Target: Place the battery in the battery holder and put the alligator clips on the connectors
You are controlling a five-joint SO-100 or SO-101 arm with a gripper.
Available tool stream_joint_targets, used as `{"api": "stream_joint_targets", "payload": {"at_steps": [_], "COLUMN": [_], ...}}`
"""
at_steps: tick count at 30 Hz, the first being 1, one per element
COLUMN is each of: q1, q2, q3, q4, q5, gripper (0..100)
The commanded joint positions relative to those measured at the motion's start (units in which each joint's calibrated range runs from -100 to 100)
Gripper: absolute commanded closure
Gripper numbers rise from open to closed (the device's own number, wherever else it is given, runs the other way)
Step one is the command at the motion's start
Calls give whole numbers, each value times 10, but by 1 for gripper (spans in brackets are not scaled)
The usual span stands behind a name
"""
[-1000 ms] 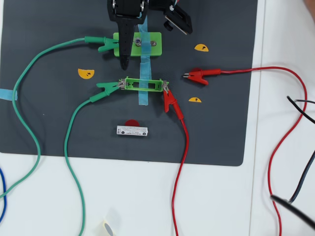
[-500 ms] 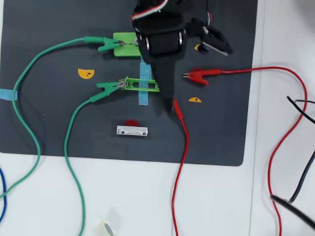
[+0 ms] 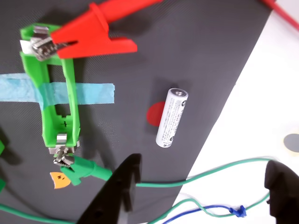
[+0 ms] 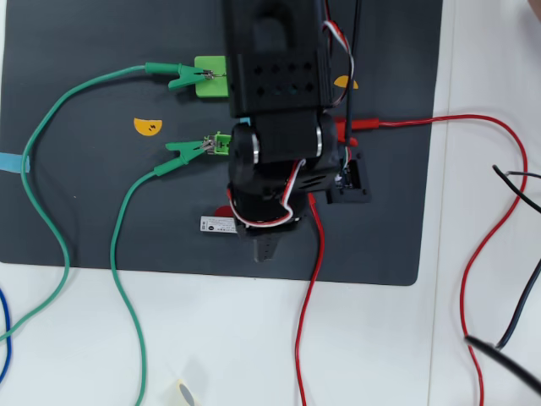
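Battery [image 3: 171, 118] lies loose on the dark mat [image 3: 196, 56], right of the battery holder [image 3: 58, 93], just ahead of the fingers [image 3: 119, 189], which stand wide apart and empty.

Close wrist view, high overhead (shared mat [image 4: 101, 211])

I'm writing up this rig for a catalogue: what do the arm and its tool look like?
The arm is black plastic, blocky, with rows of small round holes on top. Red, white and black wires loop along its side. In the wrist view the tool shows two plain black fingers, without visible markings.
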Motion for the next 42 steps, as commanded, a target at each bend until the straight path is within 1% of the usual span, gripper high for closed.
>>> {"api": "stream_joint_targets", "payload": {"at_steps": [1,11,14,19,22,28,32,33,38,40,42], "q1": [42,46,57,76,70,68,68,68,69,69,70], "q2": [45,76,115,130,131,178,187,187,188,189,189], "q3": [-50,-50,-51,-52,-52,-101,-101,-101,-101,-97,-92], "q4": [3,3,-5,-24,-27,-33,-34,-34,-34,-34,-32], "q5": [-13,-20,-20,-15,-14,-14,-14,-14,-7,-5,-5], "gripper": [74,74,74,74,74,74,74,75,89,100,99]}}
